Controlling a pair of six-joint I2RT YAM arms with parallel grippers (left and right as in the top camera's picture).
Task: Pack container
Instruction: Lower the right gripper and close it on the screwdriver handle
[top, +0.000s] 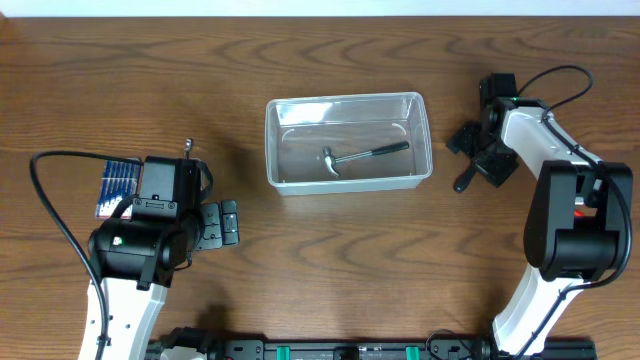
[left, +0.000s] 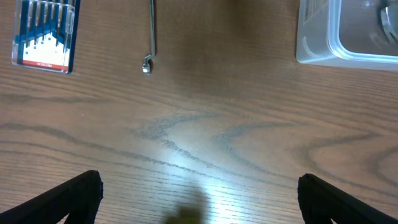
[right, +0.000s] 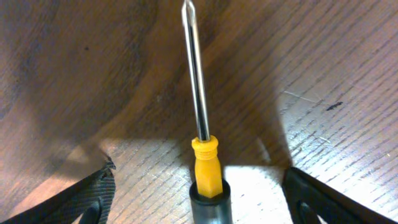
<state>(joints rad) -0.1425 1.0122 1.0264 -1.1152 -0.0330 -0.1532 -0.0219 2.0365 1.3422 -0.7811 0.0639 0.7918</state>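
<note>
Screwdriver lies between your right gripper's spread fingers, unclamped (left gripper likewise apart, idle). Close off-centre and its round shaft may roll away; container sits mid-table, hammer inside.
</note>
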